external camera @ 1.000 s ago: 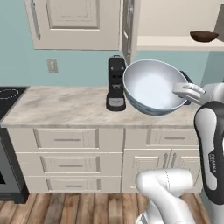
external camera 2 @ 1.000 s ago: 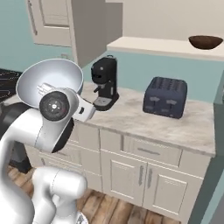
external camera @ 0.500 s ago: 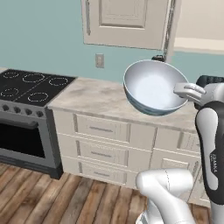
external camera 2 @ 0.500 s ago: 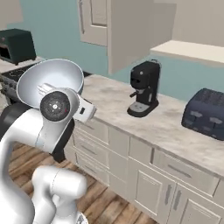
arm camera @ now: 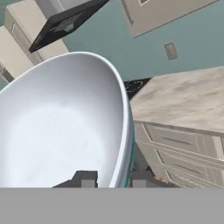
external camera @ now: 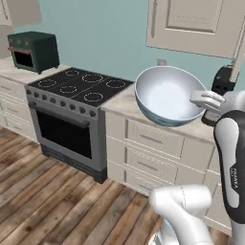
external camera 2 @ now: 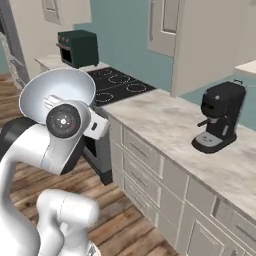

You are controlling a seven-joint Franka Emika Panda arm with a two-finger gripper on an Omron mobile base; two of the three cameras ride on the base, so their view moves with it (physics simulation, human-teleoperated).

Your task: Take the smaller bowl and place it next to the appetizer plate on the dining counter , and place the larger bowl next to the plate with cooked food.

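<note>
Beyond the stove, jaws clamp the larger bowl's rim.

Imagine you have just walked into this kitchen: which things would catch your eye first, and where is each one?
First, the larger bowl, white inside and blue outside, held tilted in the air with the fingers pinching its rim. Behind it to the left stands the black stove with a dark green toaster oven beyond, and a black coffee machine stands on the marble worktop to the right.
</note>
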